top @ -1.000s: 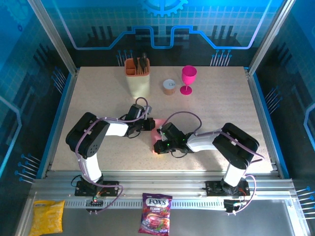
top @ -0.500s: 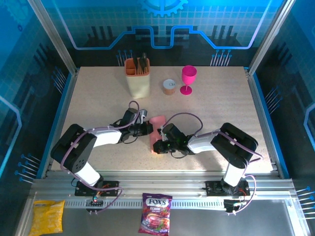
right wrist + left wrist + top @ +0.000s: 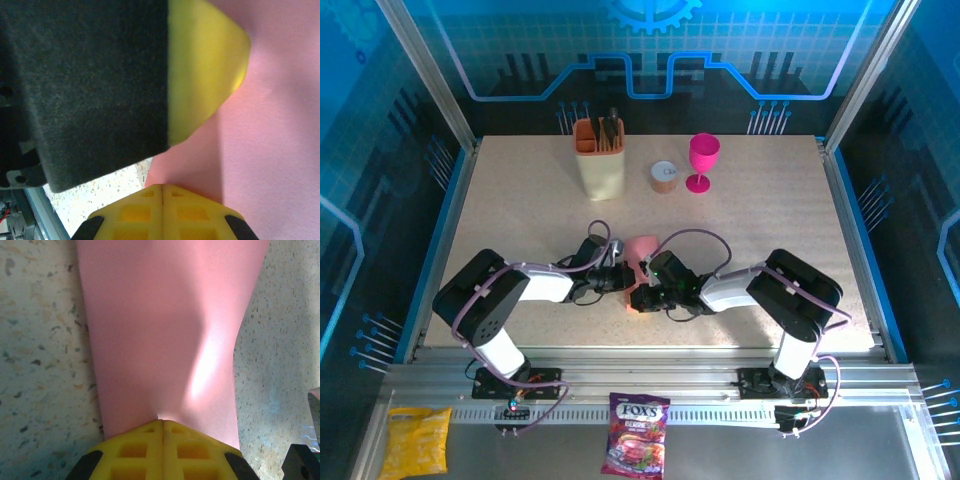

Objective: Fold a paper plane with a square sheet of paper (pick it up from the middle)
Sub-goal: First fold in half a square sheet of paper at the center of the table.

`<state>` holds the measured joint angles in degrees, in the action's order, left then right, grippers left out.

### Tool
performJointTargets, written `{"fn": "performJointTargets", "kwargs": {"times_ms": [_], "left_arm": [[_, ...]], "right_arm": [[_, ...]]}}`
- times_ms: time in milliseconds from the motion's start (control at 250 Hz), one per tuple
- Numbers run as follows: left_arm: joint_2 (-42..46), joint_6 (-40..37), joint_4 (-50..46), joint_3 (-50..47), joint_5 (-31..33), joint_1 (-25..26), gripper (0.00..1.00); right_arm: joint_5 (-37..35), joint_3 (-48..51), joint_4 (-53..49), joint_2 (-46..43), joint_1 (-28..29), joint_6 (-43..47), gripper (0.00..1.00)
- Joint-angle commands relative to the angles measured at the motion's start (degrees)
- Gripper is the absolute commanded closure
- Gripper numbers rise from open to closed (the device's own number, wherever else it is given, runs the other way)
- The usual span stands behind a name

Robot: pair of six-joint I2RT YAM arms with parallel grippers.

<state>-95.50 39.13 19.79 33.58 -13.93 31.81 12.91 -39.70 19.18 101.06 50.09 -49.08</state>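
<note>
The square sheet of paper (image 3: 641, 249) is seen as a narrow salmon band, bowed or doubled over on itself. It is placed well to the near side of the magenta goblet (image 3: 702, 160) and a little to the goblet's left. Its long axis is laid roughly from the goblet's side toward the arm bases.

The sheet is pressed down from above by the left gripper's shut tips. On the side nearer the goblet, the left gripper (image 3: 162, 429) is pressed on one edge, and the paper (image 3: 165, 330) is spread straight ahead of its yellow tips. On the side farther from the goblet, the right gripper (image 3: 162, 192) is likewise closed on the paper (image 3: 270, 125), with one of the left gripper's fingers (image 3: 200, 65) just beside it.

The left gripper is judged the nearer to the goblet. Any coming crease is judged to depend on the left gripper being moved along that near-far axis while the right stays still.
</note>
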Motion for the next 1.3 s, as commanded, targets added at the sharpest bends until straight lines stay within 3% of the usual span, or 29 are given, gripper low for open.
{"fn": "performJointTargets", "kwargs": {"times_ms": [0, 1294], "left_arm": [[-2.1, 0.8, -3.4, 1.6, 5.4, 0.0, 1.0], [-14.9, -7.1, -12.3, 23.4, 5.8, -11.0, 1.0]], "right_arm": [[-1.6, 0.7, -12.1, 3.9, -0.3, 1.8, 1.0], [-2.3, 3.4, -13.3, 9.0, 1.4, -1.0, 1.0]]}}
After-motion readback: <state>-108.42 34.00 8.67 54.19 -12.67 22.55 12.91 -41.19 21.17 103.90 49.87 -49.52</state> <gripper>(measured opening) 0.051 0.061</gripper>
